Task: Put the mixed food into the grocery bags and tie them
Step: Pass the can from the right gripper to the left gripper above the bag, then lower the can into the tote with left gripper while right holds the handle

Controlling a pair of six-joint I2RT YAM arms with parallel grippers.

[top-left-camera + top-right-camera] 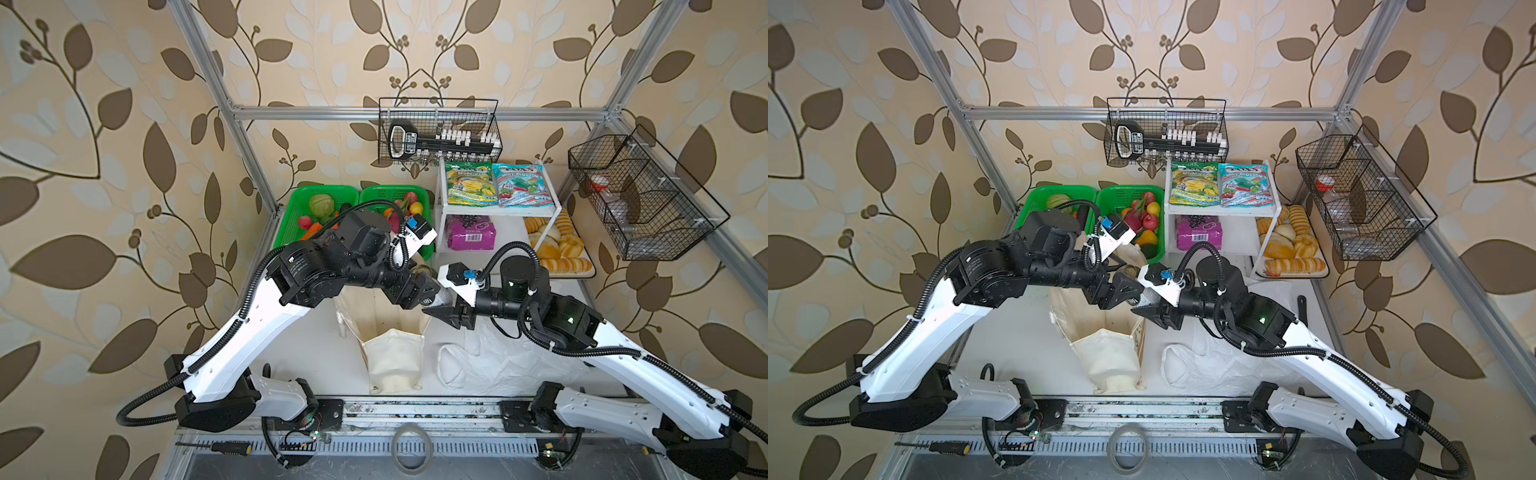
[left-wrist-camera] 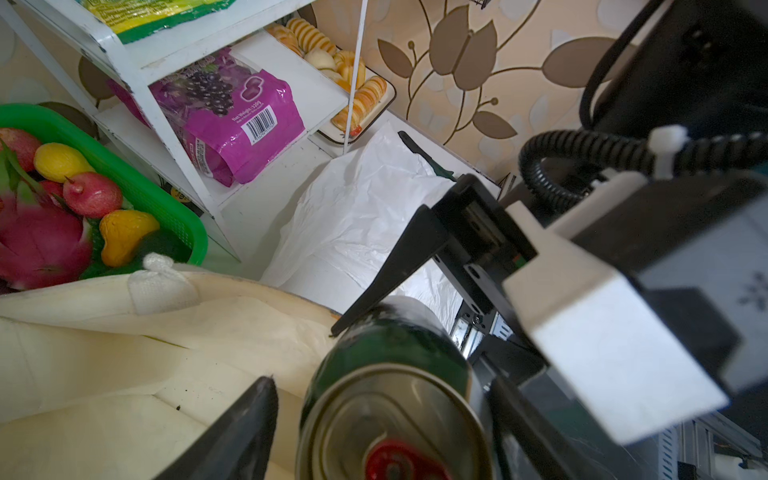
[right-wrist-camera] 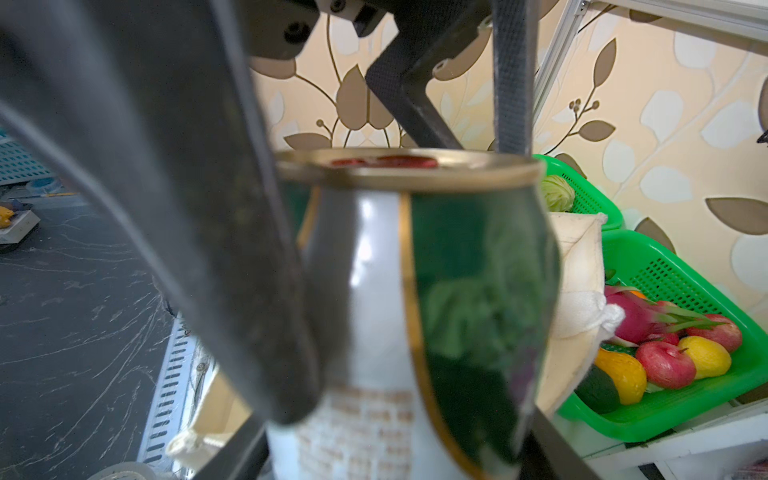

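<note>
The cream cloth tote (image 1: 395,361) gapes below both my grippers. My right gripper (image 3: 411,407) clamps the small green can (image 2: 390,353) around its body. My left gripper (image 2: 382,386) straddles the can's lid end, jaws parted, with one finger (image 2: 249,419) visibly clear of it.

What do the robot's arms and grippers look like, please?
The left arm and right arm have white shells, black joints and black ribbed cable hoses fastened with white ties. The left gripper and right gripper are black with tapered fingers, each beside a white camera block bearing a blue plug.
</note>
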